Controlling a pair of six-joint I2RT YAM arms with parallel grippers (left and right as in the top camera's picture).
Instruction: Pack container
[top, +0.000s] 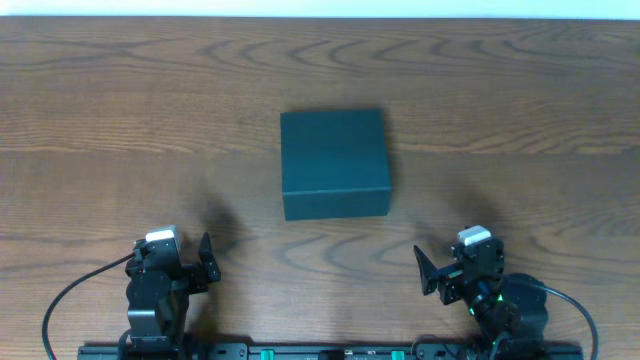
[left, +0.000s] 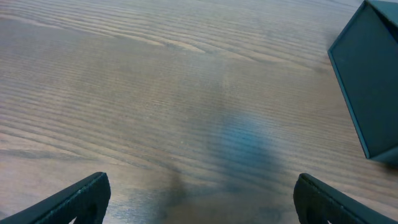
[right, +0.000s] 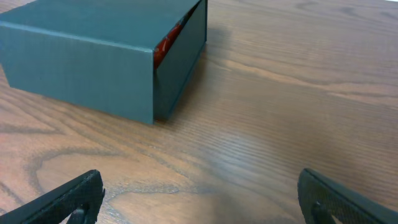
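Observation:
The container (top: 333, 160) is a dark teal square box with its flap lid down, standing in the middle of the table. In the right wrist view the container (right: 93, 56) lies at the upper left, and a strip of red shows through a gap under the lid at its side. The left wrist view shows one corner of the container (left: 373, 81) at the right edge. My left gripper (top: 205, 262) is open and empty near the table's front left. My right gripper (top: 428, 272) is open and empty near the front right. Both are well short of the box.
The wooden table (top: 120, 120) runs wide on all sides of the box. The arm bases and a black rail (top: 330, 350) sit along the front edge. No snack packets show on the table.

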